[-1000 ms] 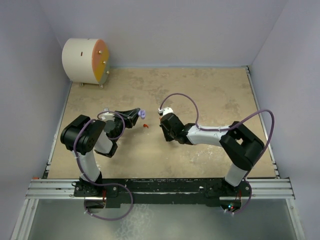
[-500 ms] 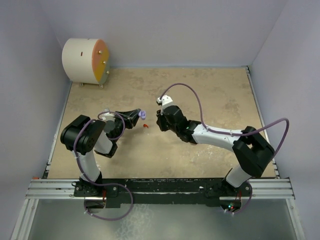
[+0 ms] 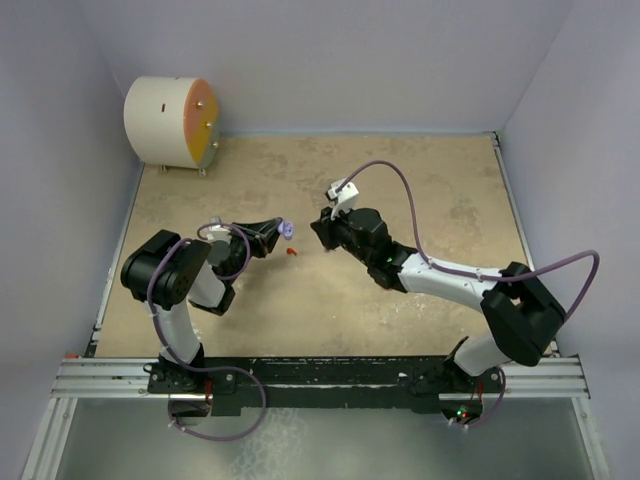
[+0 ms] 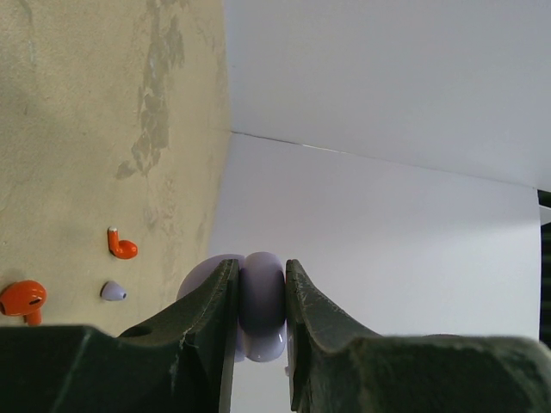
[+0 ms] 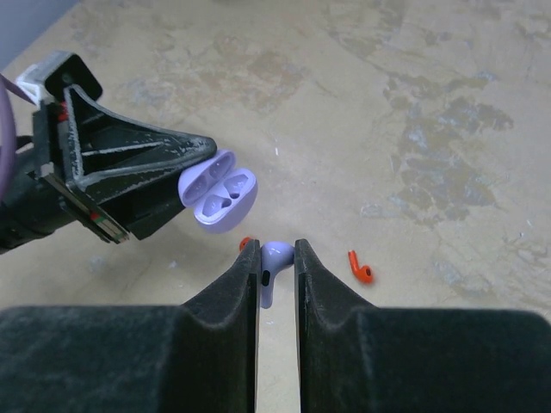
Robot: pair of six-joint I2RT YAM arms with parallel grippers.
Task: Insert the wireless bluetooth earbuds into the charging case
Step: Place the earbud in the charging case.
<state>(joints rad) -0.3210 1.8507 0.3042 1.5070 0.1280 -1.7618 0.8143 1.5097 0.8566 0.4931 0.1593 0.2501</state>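
Observation:
My left gripper (image 3: 278,233) is shut on the open lavender charging case (image 3: 287,231) and holds it above the table; its jaws clamp the case (image 4: 261,305) from both sides. In the right wrist view the case (image 5: 218,191) shows two empty sockets. My right gripper (image 5: 276,254) is shut on a lavender earbud (image 5: 273,267), stem pointing down, just right of and below the case. In the top view the right gripper (image 3: 318,232) faces the case closely. Two red earbuds (image 4: 122,245) (image 4: 23,298) and one lavender earbud (image 4: 113,292) lie on the table.
A white drum with an orange face (image 3: 170,122) stands at the back left corner. A red earbud (image 5: 361,268) lies right of my right fingers, another (image 5: 246,243) peeks out at their left. Walls close the table on three sides.
My right arm has reached forward and left, bringing the held lavender earbud close to the open case. My left gripper with the case has barely moved.

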